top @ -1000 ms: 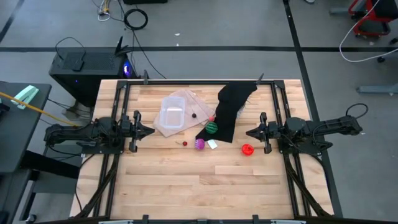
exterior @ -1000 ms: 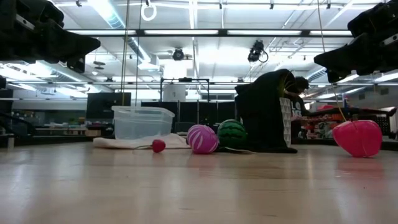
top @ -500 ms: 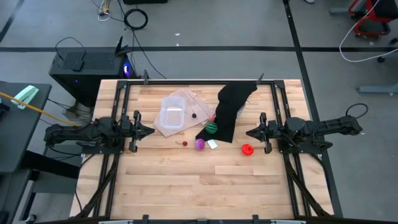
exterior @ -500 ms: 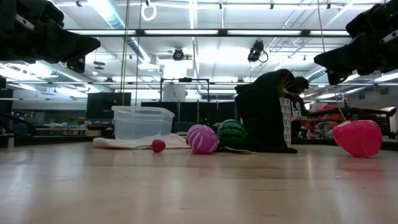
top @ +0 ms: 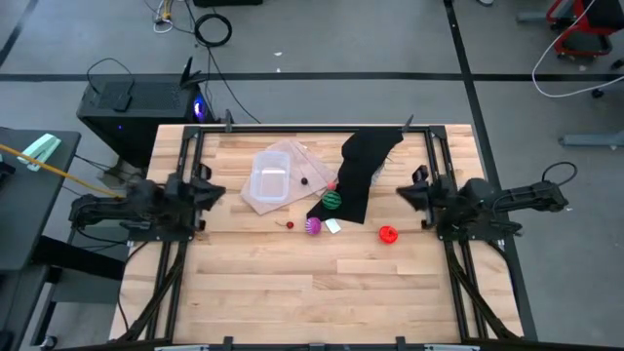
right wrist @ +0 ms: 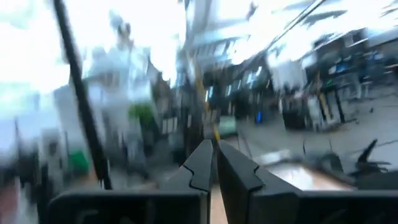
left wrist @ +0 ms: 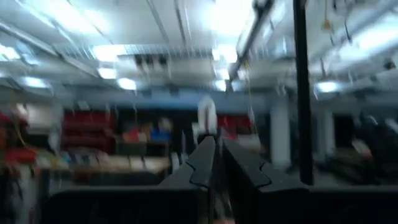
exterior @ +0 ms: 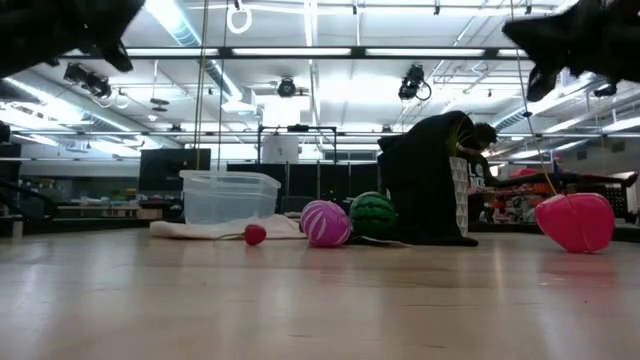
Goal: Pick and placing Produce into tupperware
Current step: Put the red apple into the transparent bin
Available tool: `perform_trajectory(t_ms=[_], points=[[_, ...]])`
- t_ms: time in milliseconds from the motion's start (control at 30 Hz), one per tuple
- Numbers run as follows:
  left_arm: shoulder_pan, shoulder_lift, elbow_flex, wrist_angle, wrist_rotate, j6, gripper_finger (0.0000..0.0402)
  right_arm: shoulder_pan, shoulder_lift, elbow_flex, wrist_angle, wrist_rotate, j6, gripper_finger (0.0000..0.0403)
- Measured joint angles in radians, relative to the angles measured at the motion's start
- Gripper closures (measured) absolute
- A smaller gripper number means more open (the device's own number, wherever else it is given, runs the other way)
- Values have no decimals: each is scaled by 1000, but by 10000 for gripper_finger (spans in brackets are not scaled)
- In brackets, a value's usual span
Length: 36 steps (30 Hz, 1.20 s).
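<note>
The clear tupperware [top: 268, 182] stands on a flat pink cloth at the table's far middle; it also shows in the low view [exterior: 229, 196]. The green striped fruit [top: 332, 200] lies against the black cloth. The magenta fruit [top: 313, 226], a tiny dark red piece [top: 289, 224] and the red ball [top: 388, 234] rest on the wood. Another tiny dark piece [top: 304, 179] lies on the pink cloth. My left gripper [top: 216, 191] is shut and empty at the left side, raised above the table. My right gripper [top: 402, 193] is shut and empty at the right side, also raised.
A black cloth [top: 363, 171] drapes from the far edge toward the middle. A small white scrap [top: 332, 226] lies beside the magenta fruit. A pink cloth lies under and beside the tupperware. Bare wood [top: 322, 292] fills the near half of the table.
Both grippers have risen and tipped upward while drawing back a little, the left toward the table's left edge and the right toward its right edge. In the low view both have climbed toward the top of the picture. The fruit and the tupperware have stayed where they were.
</note>
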Motion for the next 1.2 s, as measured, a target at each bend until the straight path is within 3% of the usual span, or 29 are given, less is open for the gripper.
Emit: perform_trajectory(t_ms=[133, 267, 500, 733, 900, 1033, 1200], points=[[0, 0, 0, 193, -82, 33, 369, 0, 0, 0, 195, 216, 166, 373], [0, 0, 1, 364, -123, 50, 372, 0, 0, 0, 271, 329, 165, 373], [0, 25, 154, 340, -143, 88, 367, 0, 24, 100, 278, 334, 191, 373], [0, 195, 371, 305, -261, 230, 358, -1, 176, 346, 278, 334, -6, 373], [3, 334, 497, 414, -189, 220, 358, -4, 303, 511, 263, 334, -124, 373], [3, 427, 585, 384, -169, 243, 368, -31, 392, 615, 257, 334, -156, 373], [4, 536, 661, 303, -340, 97, 374, -89, 465, 714, 253, 335, -146, 373]])
